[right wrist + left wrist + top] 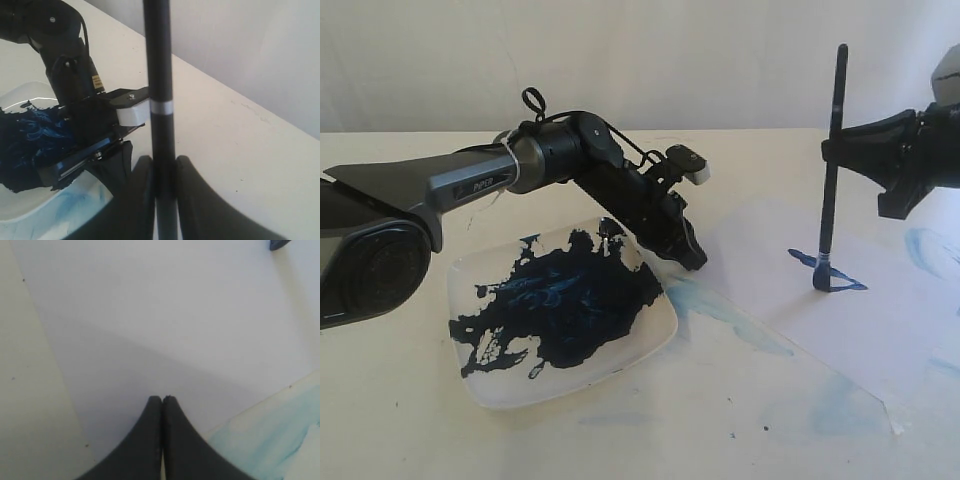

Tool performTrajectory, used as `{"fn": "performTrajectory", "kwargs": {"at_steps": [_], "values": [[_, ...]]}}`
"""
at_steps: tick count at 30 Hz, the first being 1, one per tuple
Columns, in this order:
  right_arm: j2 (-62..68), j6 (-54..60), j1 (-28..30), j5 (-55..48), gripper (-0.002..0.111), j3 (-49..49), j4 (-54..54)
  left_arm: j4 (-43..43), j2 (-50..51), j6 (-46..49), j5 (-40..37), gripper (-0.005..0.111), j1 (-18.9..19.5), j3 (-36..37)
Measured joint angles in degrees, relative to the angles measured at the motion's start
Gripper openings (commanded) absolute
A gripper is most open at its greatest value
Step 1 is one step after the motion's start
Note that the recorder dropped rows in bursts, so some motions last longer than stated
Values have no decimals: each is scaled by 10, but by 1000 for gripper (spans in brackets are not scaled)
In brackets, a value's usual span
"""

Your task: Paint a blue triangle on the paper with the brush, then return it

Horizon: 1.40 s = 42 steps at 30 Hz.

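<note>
The brush (833, 150) stands upright, a thin black stick with a silver band (161, 107). My right gripper (832, 150) (164, 160) is shut on its shaft. Its bristle tip rests on the unfinished dark-blue triangle (803, 258) on the paper (880, 330), a large whitish sheet. My left gripper (692, 258) (162, 399) is shut and empty. Its tips point down at the sheet's left part, just past the plate's corner. Pale paper (175, 315) fills most of the left wrist view.
A square white plate (665, 325) smeared with dark blue paint lies left of the paper, under the left arm (70, 75). Pale blue smears (730, 310) mark the table by the paper's edge and the sheet's right side (925, 250).
</note>
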State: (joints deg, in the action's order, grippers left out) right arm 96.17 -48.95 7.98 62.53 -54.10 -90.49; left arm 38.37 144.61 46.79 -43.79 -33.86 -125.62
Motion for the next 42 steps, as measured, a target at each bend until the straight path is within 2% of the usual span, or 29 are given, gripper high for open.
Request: {"fn": "performTrajectory", "kwargs": {"at_steps": [25, 42], "values": [[0, 0, -92, -39, 0, 0, 11, 0, 0, 0, -2, 0, 0, 0], [0, 7, -102, -36, 0, 0, 28, 0, 0, 0, -2, 0, 0, 0]]}}
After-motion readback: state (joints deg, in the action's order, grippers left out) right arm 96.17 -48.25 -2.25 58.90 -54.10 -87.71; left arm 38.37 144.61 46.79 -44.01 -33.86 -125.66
